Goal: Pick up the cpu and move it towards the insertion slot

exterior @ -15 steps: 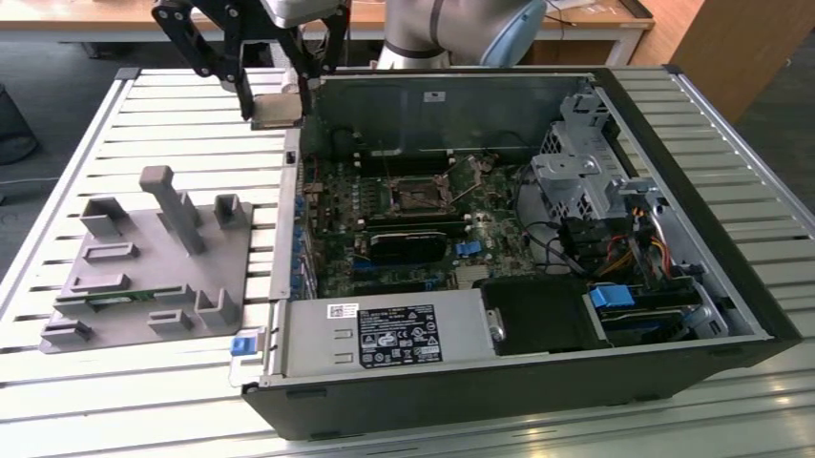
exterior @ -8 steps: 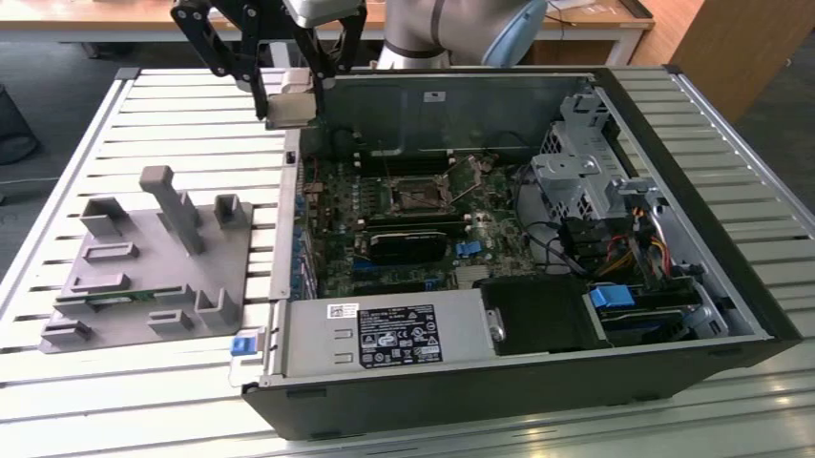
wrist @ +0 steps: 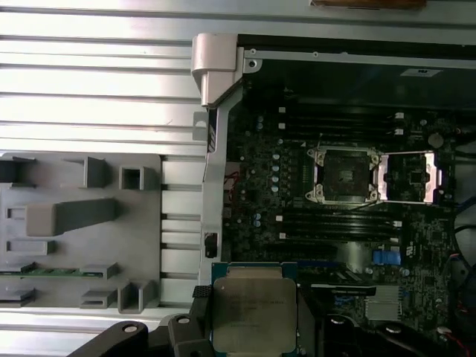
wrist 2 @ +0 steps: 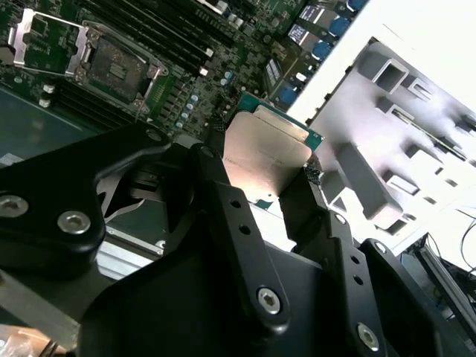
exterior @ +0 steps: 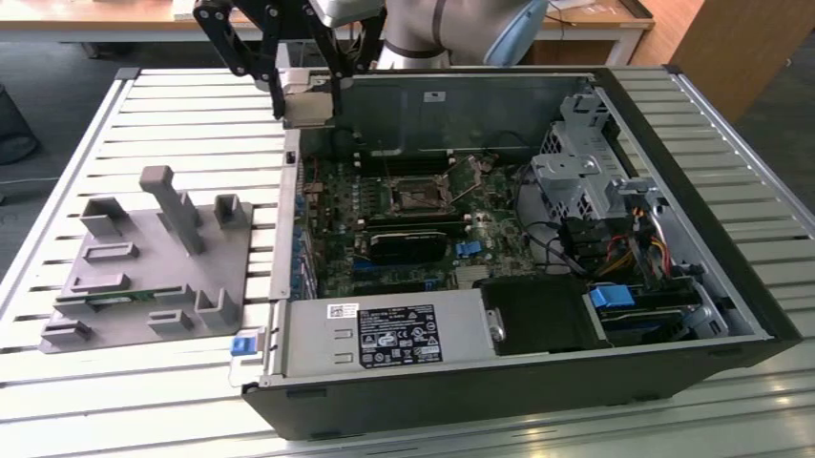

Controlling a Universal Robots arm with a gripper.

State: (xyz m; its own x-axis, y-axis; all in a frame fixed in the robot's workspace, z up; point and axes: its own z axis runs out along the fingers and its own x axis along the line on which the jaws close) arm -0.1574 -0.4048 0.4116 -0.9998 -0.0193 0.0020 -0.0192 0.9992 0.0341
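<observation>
My gripper (exterior: 309,95) is shut on the cpu (exterior: 309,105), a flat square chip with a silver top, and holds it in the air over the open computer case's back corner on the exterior view's left. Both wrist views show the cpu (wrist 2: 264,152) (wrist: 254,309) clamped by its edges between the black fingers (wrist 2: 223,208). The insertion slot (exterior: 417,196) is a square black socket on the motherboard in the middle of the case. Its metal bracket (wrist: 409,178) lies flipped open beside the insertion slot (wrist: 344,175) (wrist 2: 119,67). The cpu hangs well apart from the socket.
A grey holder fixture (exterior: 153,258) with a green circuit strip (exterior: 121,298) stands on the slatted table at the exterior view's left. Inside the case (exterior: 713,286) are a power supply (exterior: 382,334), drive cages (exterior: 579,176) and cables (exterior: 612,253). The case walls rise around the motherboard.
</observation>
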